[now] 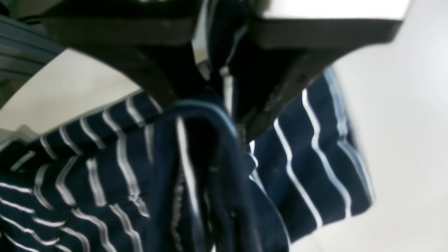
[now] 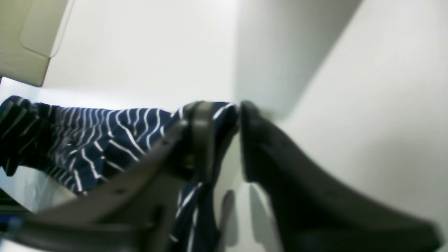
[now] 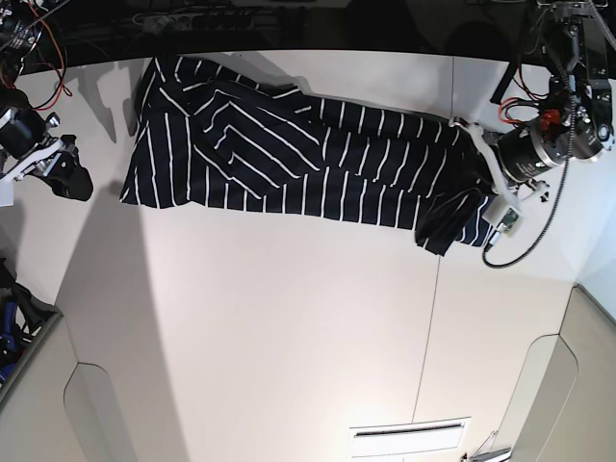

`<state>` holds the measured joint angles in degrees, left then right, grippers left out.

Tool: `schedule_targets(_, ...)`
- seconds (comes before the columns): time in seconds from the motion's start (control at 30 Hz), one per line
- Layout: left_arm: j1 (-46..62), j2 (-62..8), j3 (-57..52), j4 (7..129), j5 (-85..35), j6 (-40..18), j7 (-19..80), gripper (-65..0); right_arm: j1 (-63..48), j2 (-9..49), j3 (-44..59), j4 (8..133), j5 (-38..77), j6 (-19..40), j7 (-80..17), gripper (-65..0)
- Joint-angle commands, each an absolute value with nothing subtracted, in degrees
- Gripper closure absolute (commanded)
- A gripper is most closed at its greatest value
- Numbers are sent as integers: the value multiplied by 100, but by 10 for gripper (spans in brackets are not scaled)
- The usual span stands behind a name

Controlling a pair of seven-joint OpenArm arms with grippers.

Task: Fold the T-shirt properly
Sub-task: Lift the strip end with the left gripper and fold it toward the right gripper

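Note:
The T-shirt [image 3: 289, 154], dark navy with thin white stripes, lies stretched sideways across the far part of the white table [image 3: 289, 327]. My left gripper [image 3: 478, 166] is at its right end. In the left wrist view this gripper [image 1: 210, 117] is shut on a bunched fold of the T-shirt [image 1: 304, 157], which hangs below the fingers. My right gripper [image 3: 77, 183] is at the shirt's left end. In the right wrist view its tips [image 2: 239, 108] are almost together with striped fabric [image 2: 105, 140] beyond them.
Beige panels stand at the near left [image 3: 87, 414] and near right [image 3: 558, 385] corners. Cables and dark equipment [image 3: 289, 19] run along the far edge. A seam [image 3: 433, 308] crosses the table.

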<state>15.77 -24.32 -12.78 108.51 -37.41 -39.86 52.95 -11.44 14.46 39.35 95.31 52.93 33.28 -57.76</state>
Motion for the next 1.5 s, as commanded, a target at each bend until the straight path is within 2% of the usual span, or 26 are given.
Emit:
schedule_targets(0.0, 1540, -2410, -1184, 10960, -3734, -4000, 5120, 0, -1131, 1535, 3968, 9625, 5398, 3387, -5706, -243)
schedule_targets(0.07, 1540, -2252, -952, 10960, -3575, -4000, 5022, 0, -1131, 1535, 3968, 9625, 5398, 3387, -5795, -285)
schedule_targets(0.13, 1540, -2123, -755, 10960, -3402, -3964, 4912, -3, -1131, 1531, 3968, 9625, 5400, 3387, -5920, -289)
schedule_targets(0.3, 1549, -1839, -489, 10949, -3275, -3964, 4781, -297, -1253, 1387, 3957, 9623, 5450, 3387, -6147, -289)
schedule_targets(0.37, 1557, -1730, -414, 10949, -3299, -3966, 4779, -351, -1417, 1306, 3933, 9620, 5454, 3387, -6125, -289)
schedule_targets(0.63, 1557, -1284, -174, 10949, -3385, -3964, 4786, -352, -1844, 1087, 3865, 9588, 5655, 3433, -6130, -289)
schedule_targets(0.77, 1557, -1225, -174, 10951, -3929, -3966, 5011, -352, -1894, 1090, 3686, 9515, 5749, 3435, -6141, -339)
schedule_targets(0.93, 1557, -1225, -174, 11039, -4195, -3970, 5109, -350, -1894, 1094, 3697, 9550, 5933, 3505, -6163, -330)
schedule_targets(1.0, 1557, -1225, -174, 11102, -4195, -3970, 5124, -350, -1892, 1092, 3710, 9616, 5959, 3522, -6176, -284)
schedule_targets(1.03, 1557, -1225, -174, 11111, -4198, -3970, 5127, -350, -1892, 1090, 3710, 9653, 6012, 3524, -6193, -229)
schedule_targets(1.1, 1559, -1223, -174, 11111, -4195, -3970, 5127, -350, -1892, 1055, 3710, 9743, 6195, 3573, -6309, -49)
schedule_targets(1.13, 1562, -1223, -174, 11111, -4198, -3970, 5124, -350, -1892, 1015, 3710, 9806, 6267, 3588, -6375, 0)
schedule_targets(1.33, 1557, -1223, -174, 11109, -4195, -3970, 5078, -350, -1959, 576, 3612, 10525, 6901, 3651, -6849, 0)
schedule_targets(1.47, 1555, -1223, -174, 11104, -4136, -3983, 5054, -350, -2099, 471, 3002, 11008, 6960, 3667, -6847, 0)
